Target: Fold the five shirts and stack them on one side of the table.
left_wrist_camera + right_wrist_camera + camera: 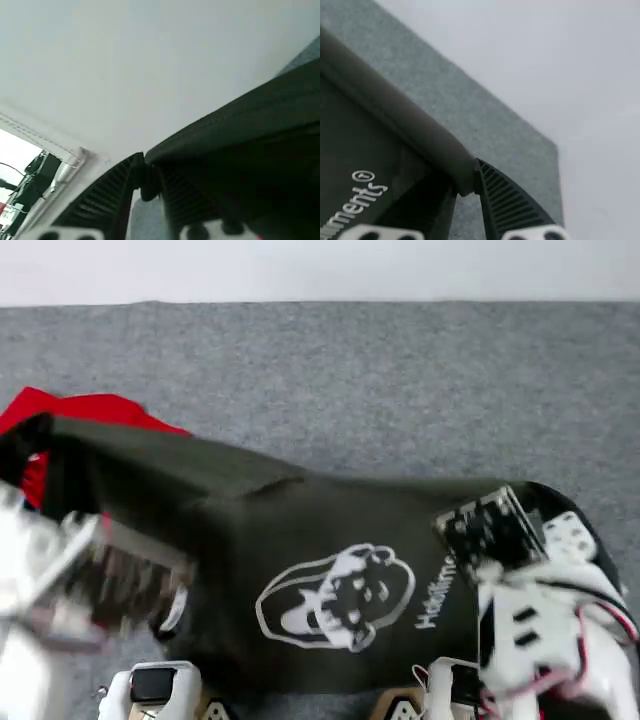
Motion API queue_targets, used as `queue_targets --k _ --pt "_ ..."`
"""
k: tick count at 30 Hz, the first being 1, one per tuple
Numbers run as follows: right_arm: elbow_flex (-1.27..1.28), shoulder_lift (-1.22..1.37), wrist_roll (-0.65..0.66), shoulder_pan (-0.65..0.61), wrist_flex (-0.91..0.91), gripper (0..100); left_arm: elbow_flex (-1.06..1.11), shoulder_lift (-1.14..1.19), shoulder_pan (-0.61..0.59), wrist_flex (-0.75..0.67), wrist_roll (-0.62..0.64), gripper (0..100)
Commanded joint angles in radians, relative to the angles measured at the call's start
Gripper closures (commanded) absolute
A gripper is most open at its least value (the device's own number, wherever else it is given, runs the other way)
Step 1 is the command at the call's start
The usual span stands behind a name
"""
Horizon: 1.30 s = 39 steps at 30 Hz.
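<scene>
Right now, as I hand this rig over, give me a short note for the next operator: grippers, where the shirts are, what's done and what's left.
Left gripper: shut on the edge of the dark shirt.
Right gripper: shut on the same shirt's edge, near its white lettering.
Shirts: the dark shirt is spread between the two grippers over the grey table. A red shirt lies bunched behind it on the left arm's side.
Done: dark shirt gripped and spread, not yet folded.
Left: fold it, fold the red shirt and the others, then stack them all on one side.
</scene>
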Motion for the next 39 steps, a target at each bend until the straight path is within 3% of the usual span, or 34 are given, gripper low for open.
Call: queue_targets --k 1,11,14,19,23,29,39 --pt "0.118 0.007 0.0 0.01 -0.093 99.0 0.205 0.006 -0.003 -0.18 0.068 100" --pt "0.489 0.01 0.009 0.007 -0.581 99.0 0.737 0.009 0.005 -0.761 0.103 100" --pt "0.582 0.035 0.075 -0.025 -0.74 99.0 0.858 0.011 0.005 -0.919 0.1 100" --pt "0.638 0.186 0.144 -0.053 -1.013 99.0 0.932 0.123 0.005 -1.109 -0.023 100" --pt "0.608 0.364 0.176 -0.05 -1.194 99.0 0.831 0.272 0.009 -1.138 -0.029 100" --pt "0.434 0.636 0.187 -0.048 -1.322 99.0 0.588 0.528 0.049 -1.138 -0.031 100" --pt "0.02 1.032 0.187 -0.033 -1.356 99.0 0.137 0.918 0.086 -1.134 -0.11 100"
